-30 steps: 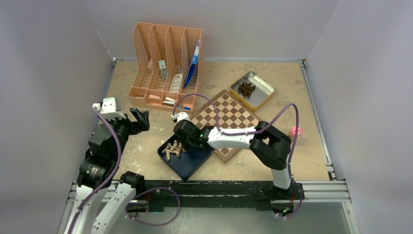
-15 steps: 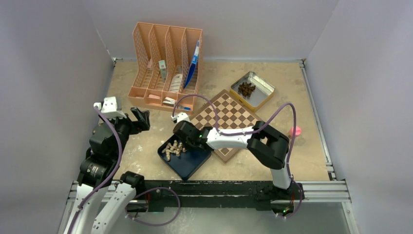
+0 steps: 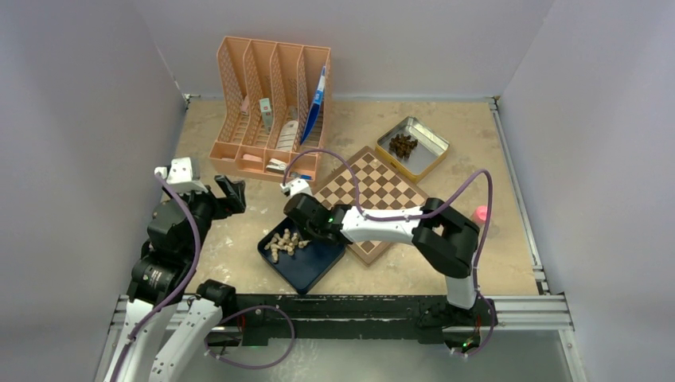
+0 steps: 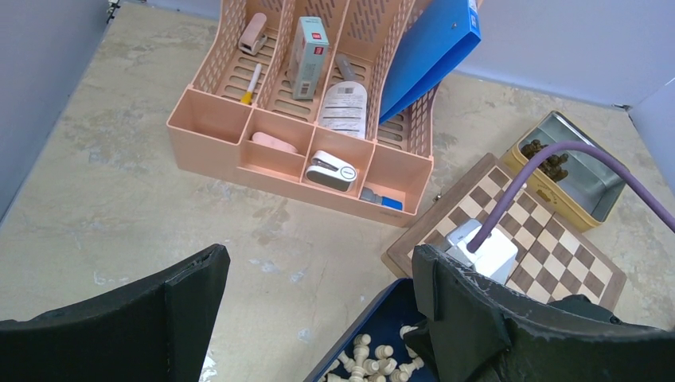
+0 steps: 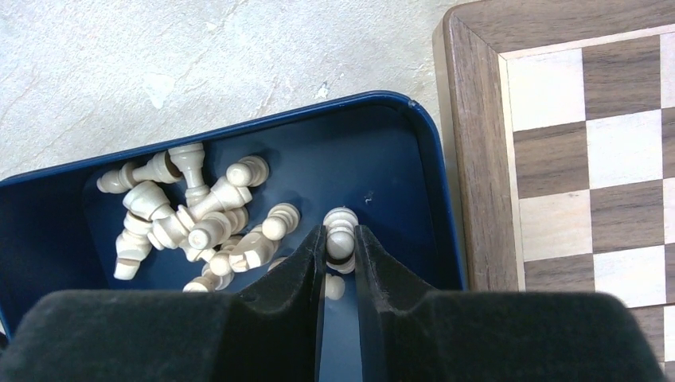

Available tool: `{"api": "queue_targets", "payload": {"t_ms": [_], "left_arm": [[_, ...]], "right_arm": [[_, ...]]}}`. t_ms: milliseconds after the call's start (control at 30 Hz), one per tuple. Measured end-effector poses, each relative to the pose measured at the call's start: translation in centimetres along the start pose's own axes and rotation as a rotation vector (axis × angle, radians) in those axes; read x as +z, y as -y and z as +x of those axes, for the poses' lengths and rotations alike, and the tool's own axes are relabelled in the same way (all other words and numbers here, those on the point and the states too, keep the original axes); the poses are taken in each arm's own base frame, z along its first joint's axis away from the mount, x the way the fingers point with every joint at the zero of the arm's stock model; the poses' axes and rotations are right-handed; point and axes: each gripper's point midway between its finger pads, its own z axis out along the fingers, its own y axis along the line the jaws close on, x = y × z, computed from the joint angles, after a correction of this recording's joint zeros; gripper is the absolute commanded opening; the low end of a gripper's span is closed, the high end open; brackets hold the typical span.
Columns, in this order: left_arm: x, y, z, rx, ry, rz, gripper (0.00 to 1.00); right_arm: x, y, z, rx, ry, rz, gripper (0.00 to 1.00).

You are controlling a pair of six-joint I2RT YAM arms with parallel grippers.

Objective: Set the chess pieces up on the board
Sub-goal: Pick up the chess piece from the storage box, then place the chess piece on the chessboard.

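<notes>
Chess pieces (image 5: 199, 223): heaped in blue tray (image 5: 239, 131), just left of right claw (image 5: 340, 243). One piece (image 5: 341, 221) pinched tight in right claw. Board (image 5: 557, 159) just right of it, bare. Left claw (image 4: 314, 274) wide, holding nothing. Nearly everything left to do.

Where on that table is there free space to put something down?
The board shows no pieces on its visible squares. Bare table lies between the organizer and the blue tray, and along the back behind the tin. Crowded: the tray, where pale pieces pile and the right gripper pinches one.
</notes>
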Motion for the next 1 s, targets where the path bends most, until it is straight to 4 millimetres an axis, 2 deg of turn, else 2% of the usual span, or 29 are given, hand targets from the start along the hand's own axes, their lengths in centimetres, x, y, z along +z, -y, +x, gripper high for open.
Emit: {"api": "queue_targets", "payload": {"t_ms": [267, 567, 700, 833, 1000], "left_arm": [[0.2, 0.0, 0.3, 0.002, -0.01, 0.001, 0.85], [0.2, 0.0, 0.4, 0.004, -0.014, 0.0, 0.85], [0.2, 0.0, 0.4, 0.004, -0.014, 0.0, 0.85], [0.2, 0.1, 0.4, 0.004, -0.014, 0.002, 0.85], [0.2, 0.1, 0.4, 0.004, -0.015, 0.004, 0.85]], "right_arm": [[-0.4, 0.7, -0.7, 0.014, 0.005, 0.004, 0.21], [-4.6, 0.9, -5.3, 0.066, 0.113, -0.04, 0.21], [-5.4, 1.8, -6.4, 0.087, 0.137, -0.036, 0.21], [-4.9, 5.0, -7.3, 0.134, 0.138, 0.018, 0.21], [-4.0, 11.9, -8.0, 0.206, 0.128, 0.148, 0.21]]}}
